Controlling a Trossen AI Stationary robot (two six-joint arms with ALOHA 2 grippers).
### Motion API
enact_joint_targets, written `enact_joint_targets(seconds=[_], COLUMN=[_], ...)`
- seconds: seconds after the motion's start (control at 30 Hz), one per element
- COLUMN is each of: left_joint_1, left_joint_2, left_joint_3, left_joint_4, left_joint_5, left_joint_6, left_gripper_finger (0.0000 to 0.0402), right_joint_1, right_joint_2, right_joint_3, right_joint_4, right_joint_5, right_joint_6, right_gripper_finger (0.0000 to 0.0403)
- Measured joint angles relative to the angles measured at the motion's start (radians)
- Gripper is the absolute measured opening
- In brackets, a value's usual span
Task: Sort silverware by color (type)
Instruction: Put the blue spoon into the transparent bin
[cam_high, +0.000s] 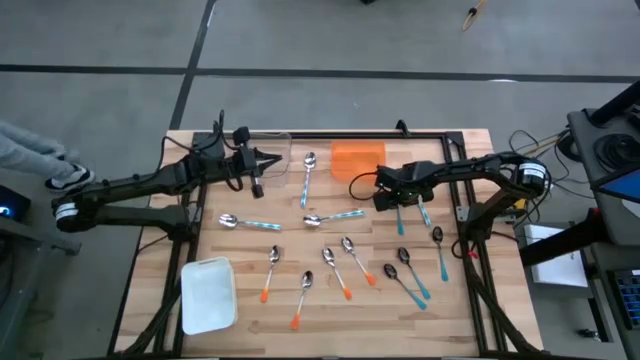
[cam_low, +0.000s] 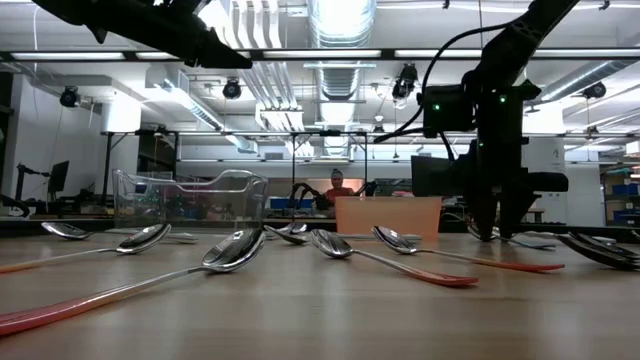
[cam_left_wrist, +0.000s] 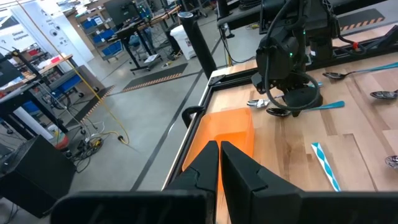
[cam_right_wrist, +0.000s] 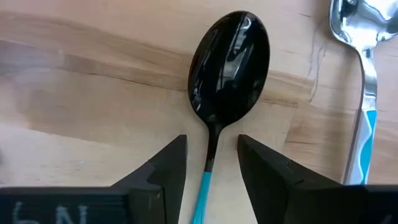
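Observation:
A dark spoon (cam_right_wrist: 230, 62) with a teal handle (cam_high: 400, 220) lies flat on the table, right of centre. My right gripper (cam_right_wrist: 211, 158) points down over it, open. Its two fingers stand on either side of the spoon's thin neck without touching it. Beside it lies a silver spoon (cam_right_wrist: 364, 93) with a light-blue handle. Several more spoons are spread over the table: orange-handled (cam_high: 270, 272), light-blue-handled (cam_high: 307, 175) and teal-handled (cam_high: 438, 250). My left gripper (cam_left_wrist: 219, 155) is shut on nothing and waits above the table's far left part (cam_high: 258, 168).
An orange bin (cam_high: 357, 158) and a clear bin (cam_high: 272, 150) stand at the far edge. A white tray (cam_high: 208, 293) lies near the left front. A raised black frame (cam_high: 440, 135) runs along the table's edges. A person (cam_low: 340, 186) sits far behind.

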Motion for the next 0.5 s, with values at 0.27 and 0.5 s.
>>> enact_joint_targets(seconds=[0.27, 0.5], left_joint_1=[0.000, 0.000], left_joint_2=[0.000, 0.000], left_joint_3=[0.000, 0.000], left_joint_4=[0.000, 0.000], left_joint_5=[0.000, 0.000], left_joint_6=[0.000, 0.000], left_gripper_finger=[0.0000, 0.0000], right_joint_1=[0.015, 0.015], right_joint_2=[0.000, 0.001], right_joint_3=[-0.001, -0.002], right_joint_4=[0.003, 0.006], right_joint_5=[0.012, 0.009], right_joint_6=[0.030, 0.040], right_gripper_finger=[0.0132, 0.0117])
